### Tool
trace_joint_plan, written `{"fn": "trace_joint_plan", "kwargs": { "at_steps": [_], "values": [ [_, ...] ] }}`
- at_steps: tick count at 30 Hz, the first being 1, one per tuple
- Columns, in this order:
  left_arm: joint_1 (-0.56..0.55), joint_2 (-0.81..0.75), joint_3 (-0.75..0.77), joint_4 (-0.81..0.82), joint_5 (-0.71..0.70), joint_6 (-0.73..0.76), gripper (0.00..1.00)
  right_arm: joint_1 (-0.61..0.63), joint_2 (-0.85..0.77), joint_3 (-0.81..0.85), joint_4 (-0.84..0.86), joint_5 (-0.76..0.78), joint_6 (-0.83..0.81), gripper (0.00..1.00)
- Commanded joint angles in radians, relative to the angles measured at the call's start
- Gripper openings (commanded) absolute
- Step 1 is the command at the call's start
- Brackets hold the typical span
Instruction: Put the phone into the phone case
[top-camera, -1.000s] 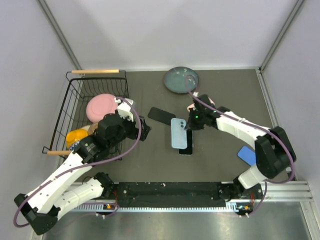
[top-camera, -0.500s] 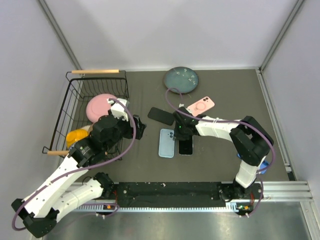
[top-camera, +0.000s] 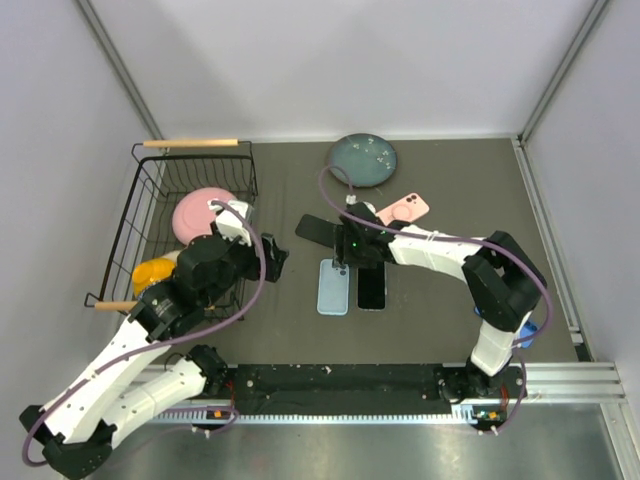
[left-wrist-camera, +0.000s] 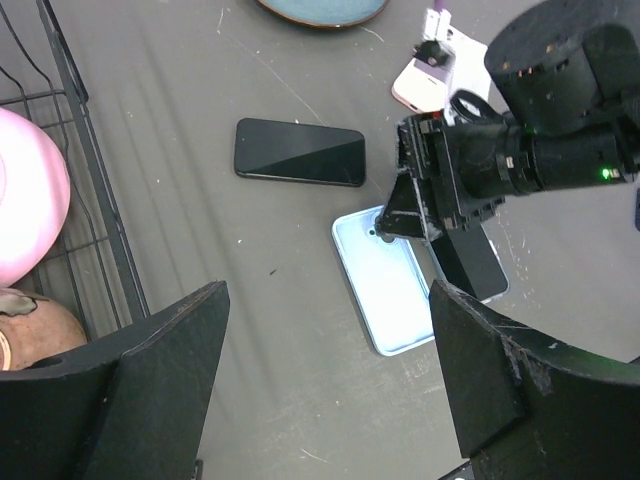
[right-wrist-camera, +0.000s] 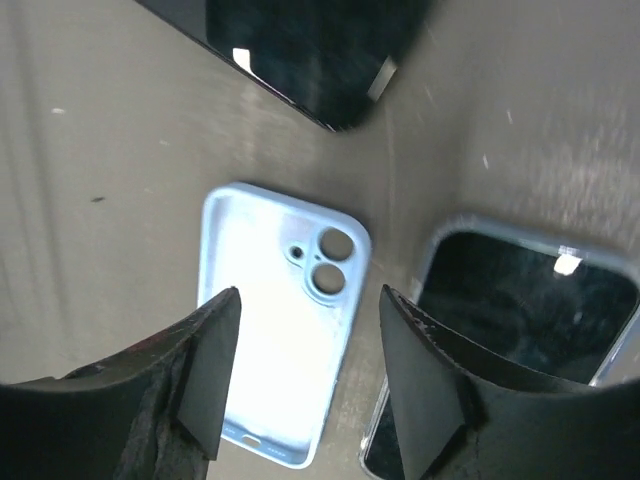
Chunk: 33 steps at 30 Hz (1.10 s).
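Jaws parted on both arms, gripping nothing.

From overhead: right gripper (top-camera: 346, 258) poised at the far end of the light-blue phone case (top-camera: 334, 287), which lies flat on the dark table (top-camera: 450, 170). Phone (top-camera: 371, 288) lying screen-up just beside the case on its right, not inside it. Left gripper (top-camera: 275, 255) off to the case's left, near the wire basket (top-camera: 150, 200). Second black phone (top-camera: 322, 231) behind the pair, pink case (top-camera: 403, 210) and blue-green plate (top-camera: 362, 159) farther back (pale specks on the plate). Only from here: both arms at once, and the basket whole, with a pink dish (top-camera: 203, 213) in it.

From the left wrist: wide-set black fingers (left-wrist-camera: 150, 390) framing bare table, with nothing between them. Closer than overhead allows: right gripper's tip down at the case's upper edge, touching or not impossible to say. Case hollow side up.

From the right wrist: fingertips (right-wrist-camera: 205, 370) apart, looking straight down on the case between them. Camera cut-out plain here, barely a dot elsewhere. Pale rim around the phone's dark screen at right, and a corner of the second black phone at the top.
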<state>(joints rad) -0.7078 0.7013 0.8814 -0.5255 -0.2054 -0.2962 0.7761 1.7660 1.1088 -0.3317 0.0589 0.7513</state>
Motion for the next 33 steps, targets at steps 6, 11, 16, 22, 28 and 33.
{"fn": "trace_joint_plan", "kwargs": {
  "at_steps": [6,11,16,22,28,33],
  "values": [
    [-0.001,-0.094,0.037,0.033,0.073,0.031,0.87,-0.018,0.088,0.275,0.036,0.019,-0.57,0.93],
    [-0.001,-0.155,0.044,0.039,0.096,0.023,0.88,-0.024,0.194,0.374,0.04,-0.013,-0.806,0.93],
    [-0.001,-0.201,0.034,0.047,0.098,0.023,0.89,-0.047,0.251,0.419,0.046,-0.125,-0.949,0.96],
    [-0.001,-0.227,0.031,0.044,0.09,0.034,0.89,-0.087,0.3,0.473,0.049,-0.243,-0.974,0.97],
    [-0.001,-0.237,0.039,0.038,0.069,0.037,0.89,-0.089,0.36,0.509,0.027,-0.22,-1.014,0.98],
    [-0.001,-0.246,0.039,0.038,0.058,0.037,0.89,-0.09,0.404,0.546,-0.001,-0.238,-1.027,0.98]
  ]
}}
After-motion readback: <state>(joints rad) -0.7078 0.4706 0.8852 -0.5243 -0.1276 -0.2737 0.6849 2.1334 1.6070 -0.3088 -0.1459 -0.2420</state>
